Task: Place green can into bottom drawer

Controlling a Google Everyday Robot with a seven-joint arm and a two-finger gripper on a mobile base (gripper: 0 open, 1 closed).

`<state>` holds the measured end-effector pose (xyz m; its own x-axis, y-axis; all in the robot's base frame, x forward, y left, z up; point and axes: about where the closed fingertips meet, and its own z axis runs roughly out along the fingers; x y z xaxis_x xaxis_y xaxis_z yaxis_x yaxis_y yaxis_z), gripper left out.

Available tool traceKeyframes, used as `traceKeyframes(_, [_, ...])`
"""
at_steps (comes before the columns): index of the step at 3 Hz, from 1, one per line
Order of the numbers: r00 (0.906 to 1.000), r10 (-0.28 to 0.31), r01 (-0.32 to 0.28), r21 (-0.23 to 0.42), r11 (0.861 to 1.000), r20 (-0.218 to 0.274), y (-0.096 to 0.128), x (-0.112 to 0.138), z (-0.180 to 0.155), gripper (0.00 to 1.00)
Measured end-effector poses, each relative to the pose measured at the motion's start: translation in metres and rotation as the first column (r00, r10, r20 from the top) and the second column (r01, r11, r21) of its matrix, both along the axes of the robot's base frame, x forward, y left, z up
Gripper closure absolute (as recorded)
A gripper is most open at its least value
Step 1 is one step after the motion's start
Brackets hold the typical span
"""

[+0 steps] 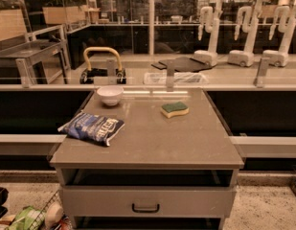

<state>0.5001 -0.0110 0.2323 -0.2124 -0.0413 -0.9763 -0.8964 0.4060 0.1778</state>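
Sitting on the counter (186, 145) are seemingly a chip bag (92, 127), bowl (109, 95) and sponge (175, 109); pincer out of view, state untellable.

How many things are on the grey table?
3: white round bowl back left, blue crinkly snack bag front left, green-topped yellow sponge back right. Gripper is out of view.

One bowl (110, 95), one sponge (175, 109) and one blue bag (91, 127) are counted on one table (157, 145). One drawer (99, 201) is counted below, and three white robots (243, 37) behind. The gripper is out of view.
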Motion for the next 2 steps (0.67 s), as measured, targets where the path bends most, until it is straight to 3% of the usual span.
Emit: traceKeyframes(2, [0.9883,0.105,-0.106,0.004,0.994,0.110,0.028,0.003,-0.055,0.97])
